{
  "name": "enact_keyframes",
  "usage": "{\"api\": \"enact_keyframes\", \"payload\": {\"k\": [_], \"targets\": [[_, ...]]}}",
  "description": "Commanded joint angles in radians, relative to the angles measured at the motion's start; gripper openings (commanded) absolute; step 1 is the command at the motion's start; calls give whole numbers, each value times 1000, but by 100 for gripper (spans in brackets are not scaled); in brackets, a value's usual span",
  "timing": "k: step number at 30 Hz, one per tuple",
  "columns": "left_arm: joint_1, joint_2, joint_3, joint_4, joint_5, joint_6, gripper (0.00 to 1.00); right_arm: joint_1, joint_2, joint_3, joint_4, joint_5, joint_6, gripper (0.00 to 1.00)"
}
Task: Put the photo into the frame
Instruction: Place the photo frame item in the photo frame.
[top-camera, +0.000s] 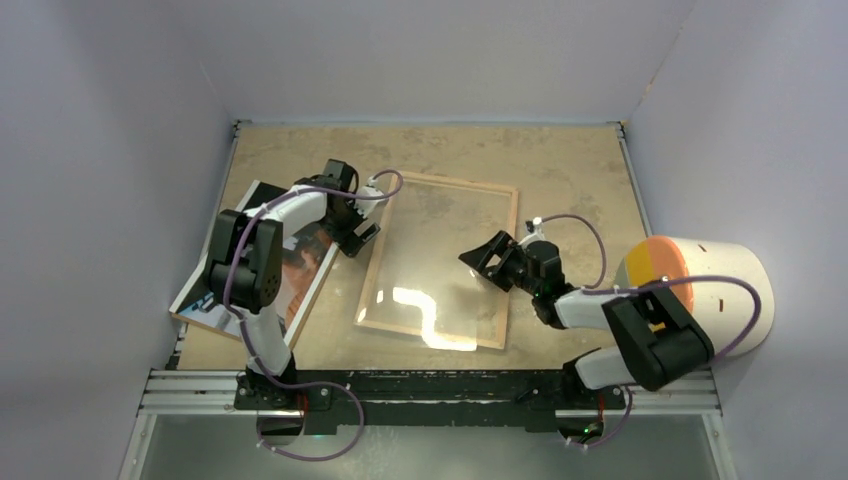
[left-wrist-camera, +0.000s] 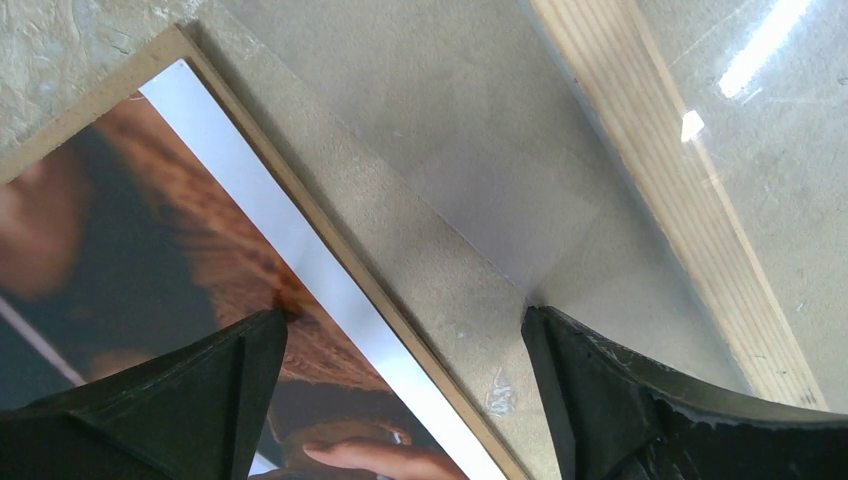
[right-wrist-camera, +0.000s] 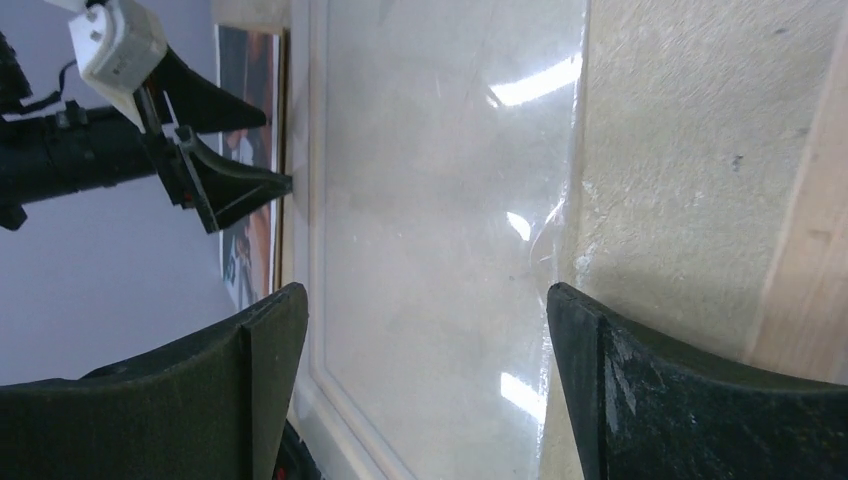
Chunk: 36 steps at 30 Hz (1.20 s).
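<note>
Photo (top-camera: 305, 262) lies at centre left, frame (top-camera: 460, 181) at centre. I see left gripper (top-camera: 365, 240), jaws apart, between them; right gripper (top-camera: 478, 262), jaws apart, above the frame.

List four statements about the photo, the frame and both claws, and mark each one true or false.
1. The photo lies inside the frame. False: it lies on a brown board left of the frame.
2. The left claw is open. True.
3. The right claw grips the photo. False: it is open and empty, above the clear sheet.
4. The frame's wood-coloured face is up. True.
</note>
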Motion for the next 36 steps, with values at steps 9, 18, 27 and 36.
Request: {"api": "enact_keyframes", "payload": {"k": [9, 18, 27, 36], "targets": [[-21, 8, -49, 24, -45, 41, 96, -49, 97, 187, -132, -119, -179, 87], [-22, 14, -48, 26, -52, 46, 96, -47, -4, 224, -440, -51, -251, 88], [-22, 14, -50, 25, -34, 43, 96, -22, 54, 168, -428, -194, -192, 84], [-28, 14, -53, 24, -42, 47, 96, -19, 201, 183, -313, -315, -125, 84]]}}
